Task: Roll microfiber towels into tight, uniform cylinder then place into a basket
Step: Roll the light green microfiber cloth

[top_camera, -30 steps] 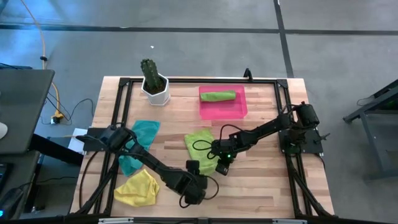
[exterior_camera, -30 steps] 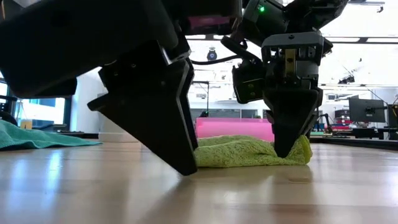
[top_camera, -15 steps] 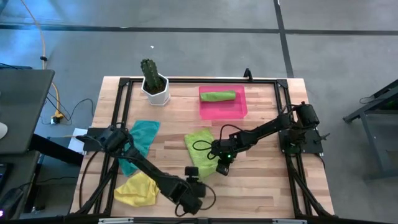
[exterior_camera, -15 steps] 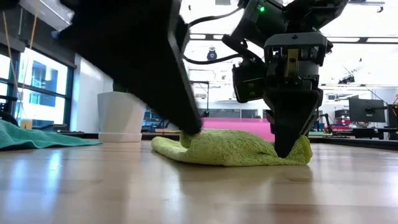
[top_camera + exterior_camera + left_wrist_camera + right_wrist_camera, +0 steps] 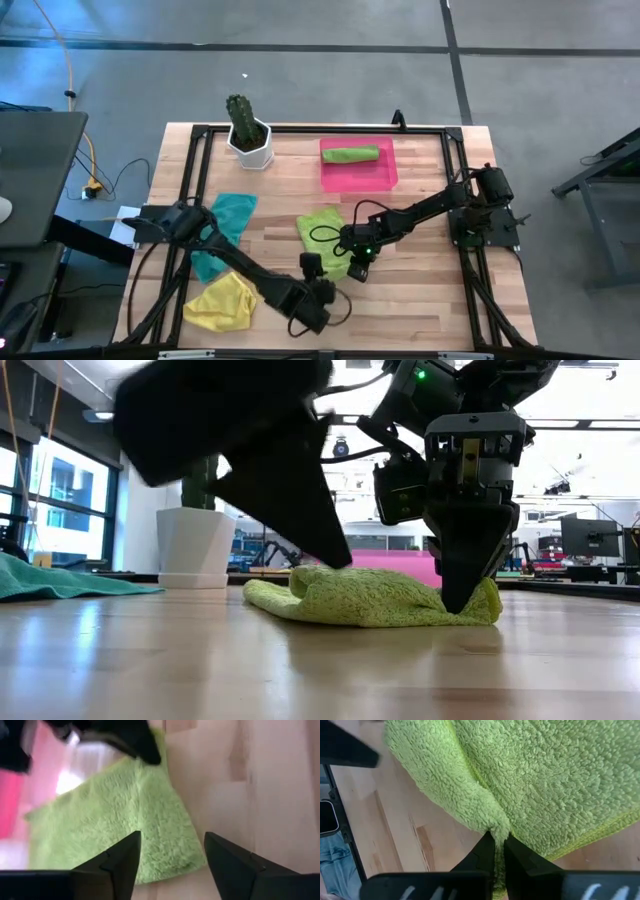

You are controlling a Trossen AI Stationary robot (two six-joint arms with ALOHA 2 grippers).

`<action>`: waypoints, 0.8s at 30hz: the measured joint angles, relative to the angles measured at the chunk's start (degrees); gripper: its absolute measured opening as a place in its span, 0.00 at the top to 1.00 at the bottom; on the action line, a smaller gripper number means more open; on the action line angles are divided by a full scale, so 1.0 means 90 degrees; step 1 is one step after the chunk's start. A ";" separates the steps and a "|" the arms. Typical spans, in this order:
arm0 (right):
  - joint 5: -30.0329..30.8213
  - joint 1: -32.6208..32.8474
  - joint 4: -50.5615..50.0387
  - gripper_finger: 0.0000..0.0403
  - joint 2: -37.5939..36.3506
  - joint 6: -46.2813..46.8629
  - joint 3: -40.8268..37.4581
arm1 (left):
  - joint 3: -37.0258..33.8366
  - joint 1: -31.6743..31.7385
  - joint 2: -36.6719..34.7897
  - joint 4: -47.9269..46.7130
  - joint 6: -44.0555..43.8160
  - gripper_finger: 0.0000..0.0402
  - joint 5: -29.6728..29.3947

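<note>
1. The tabletop (image 5: 420, 290) carries all things of the task. I take the flat green towel (image 5: 322, 232) in its middle as the landmark.
2. The basket (image 5: 357, 177) lies beyond this towel, on the far side from the arms' bases. It already holds one rolled green towel (image 5: 350, 154), so I judge one towel is done and three remain.
3. To the left of the green towel lies the teal towel (image 5: 222, 232). The yellow towel (image 5: 222, 303) lies to the left and nearer the front edge. Both are unrolled. A cactus pot (image 5: 249, 142) stands far left of the basket.
4. The right hand (image 5: 498, 851) is clenched on a corner of the green towel at its near right edge, and pins it to the wood.
5. The left hand (image 5: 171, 854) is released, with fingers apart. It hovers just at the near left edge of the same towel, and I cannot tell if it touches.
6. The step in hand seems to be the start of the roll. To do it well:
   - keep the right hand firm as an anchor, so the cloth does not slide;
   - bring the left fingers low, catch only the edge, and fold it over narrowly;
   - keep the fold straight, or else the cylinder comes out like a cone.
</note>
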 joint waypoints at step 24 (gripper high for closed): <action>-0.0002 0.0002 0.0002 0.98 0.0001 -0.0059 -0.0002 | -0.0462 0.0143 0.0010 0.0726 -0.0849 0.65 0.1519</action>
